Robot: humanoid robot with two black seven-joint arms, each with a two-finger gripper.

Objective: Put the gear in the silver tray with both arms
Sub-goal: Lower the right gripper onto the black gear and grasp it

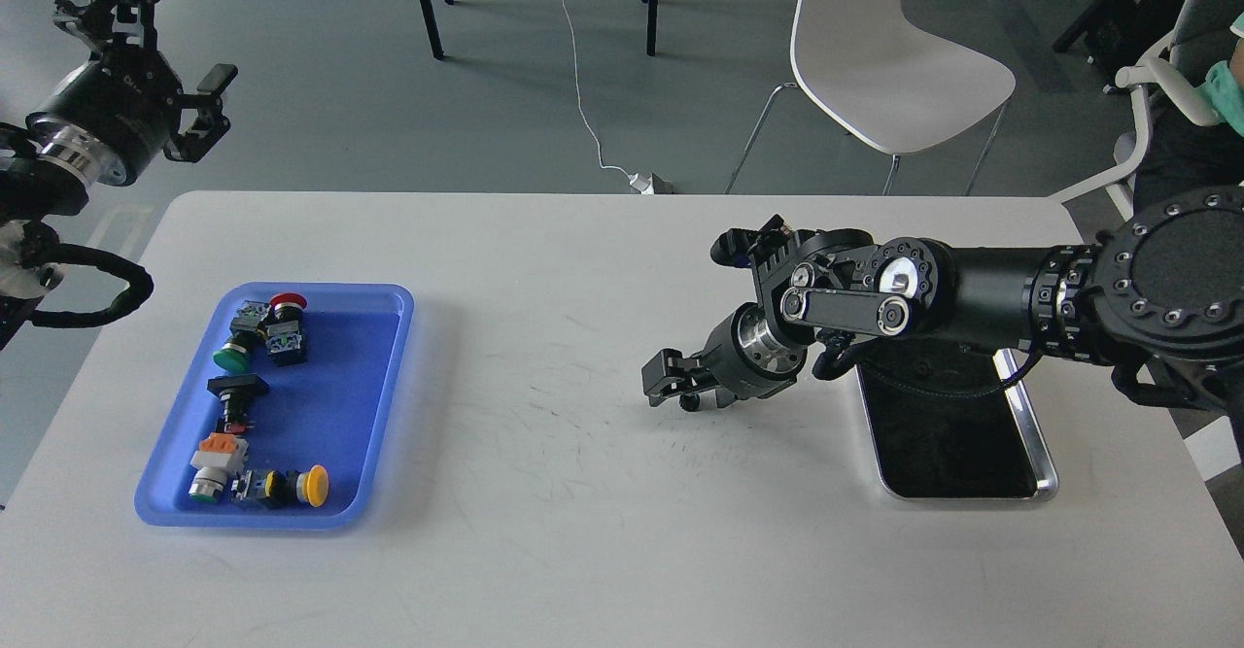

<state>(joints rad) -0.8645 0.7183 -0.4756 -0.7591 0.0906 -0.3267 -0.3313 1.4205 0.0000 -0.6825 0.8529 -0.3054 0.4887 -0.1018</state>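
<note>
White table (pixel 603 531): no part picked yet, right gripper (pixel 671 388) empty, opening unclear, between silver tray (pixel 1045 478) and blue tray (pixel 165 502); left gripper (pixel 160 46) raised, spread, empty; next close right gripper on small black part.

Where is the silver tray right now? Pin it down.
In the head view the silver tray lies on the white table at the right, partly under the right arm, with the right gripper to its left.

We see a blue tray (pixel 384 405) at nine o'clock holding red (pixel 288 300), green (pixel 230 358) and yellow (pixel 315 485) buttons; at three o'clock, the silver tray (pixel 1044 454) has a dark mirror floor.
</note>
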